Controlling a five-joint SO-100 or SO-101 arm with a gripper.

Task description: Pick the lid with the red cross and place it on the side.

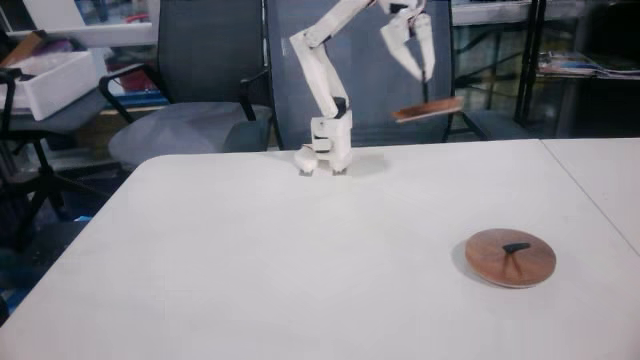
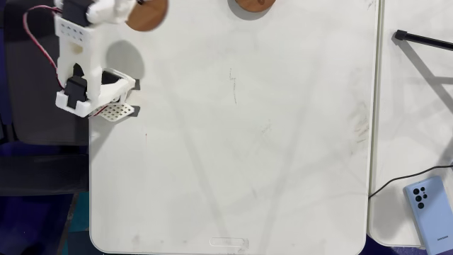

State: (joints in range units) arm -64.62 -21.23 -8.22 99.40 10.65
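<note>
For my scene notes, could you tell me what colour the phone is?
Light blue; the phone shows at the lower right corner of a fixed view.

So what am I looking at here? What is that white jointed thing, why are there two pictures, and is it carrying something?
The white jointed thing is a small robot arm bolted at the far edge of a white table. At its tip is a two-finger gripper, a simple pincer.

The two pictures show the same moment from two cameras that stand still. One looks across the table from the front, with office chairs behind it. The other looks straight down, so there the arm sits at the top left.

The gripper holds a small wooden lid up in the air, tilted; from above it shows as a brown disc. A larger, darker wooden lid with a black handle lies on the table. A blue phone lies on the neighbouring table.
</note>
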